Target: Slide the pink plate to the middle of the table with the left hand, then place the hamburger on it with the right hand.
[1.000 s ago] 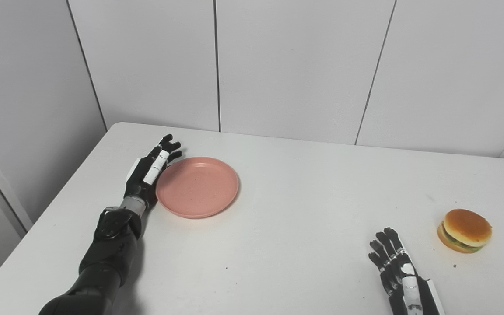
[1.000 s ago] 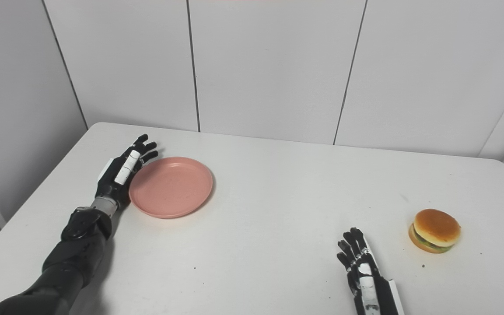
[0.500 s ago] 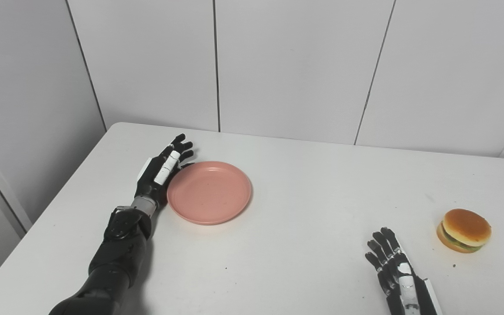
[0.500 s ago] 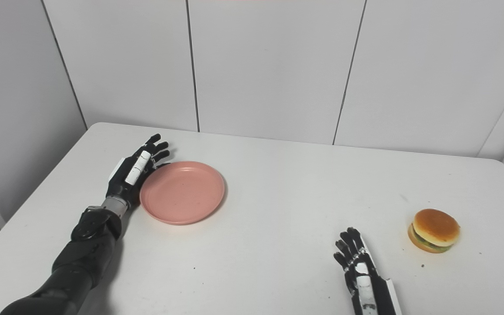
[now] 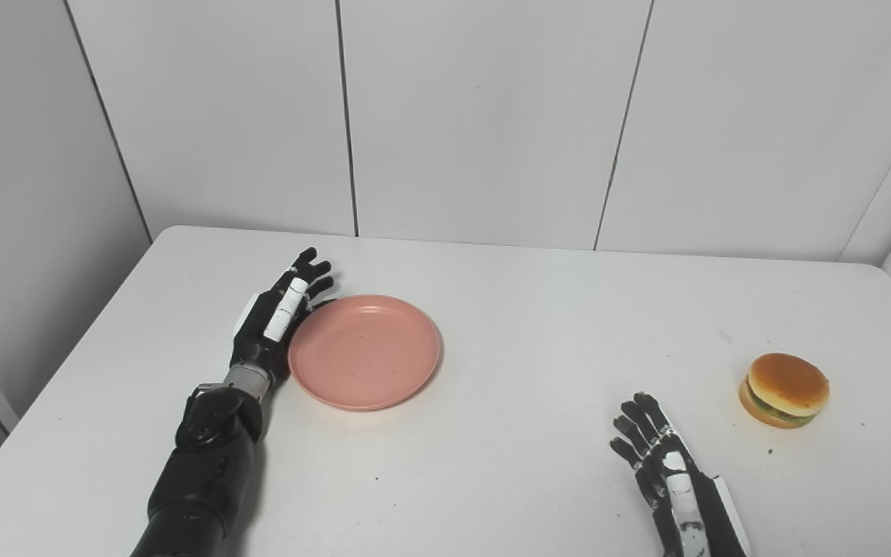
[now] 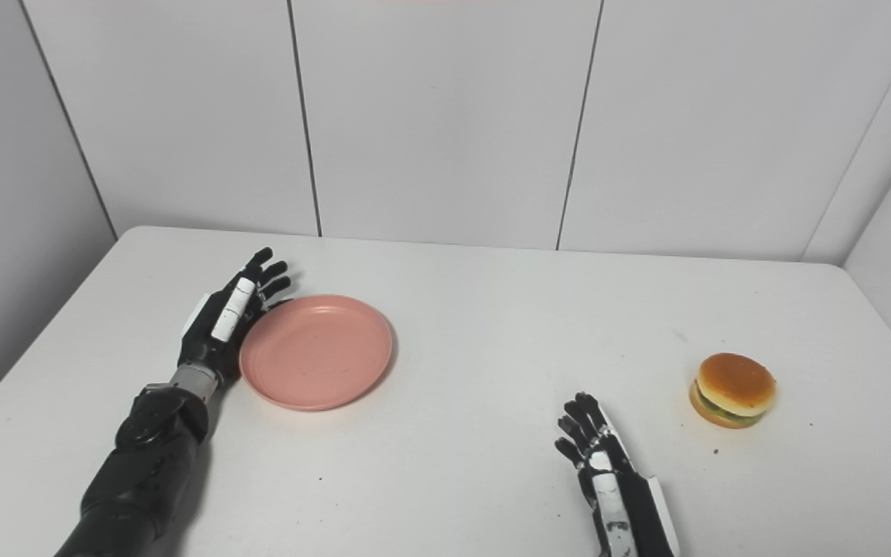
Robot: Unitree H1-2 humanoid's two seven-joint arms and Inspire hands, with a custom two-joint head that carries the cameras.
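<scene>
The pink plate lies flat on the white table, left of its middle. My left hand is open with its fingers straight, standing on edge against the plate's left rim. The hamburger sits on the table at the right, apart from everything. My right hand is open and empty, fingers spread, low over the table near the front edge, left of and nearer than the hamburger. In the right eye view the plate and hamburger show the same way.
White wall panels stand behind the table's far edge. The table's left edge runs close beside my left arm. A few small dark specks lie on the tabletop.
My left hand has pushed the plate to the right across the table. The camera has turned right, shifting the whole picture left. The right hand and hamburger have stayed in place.
</scene>
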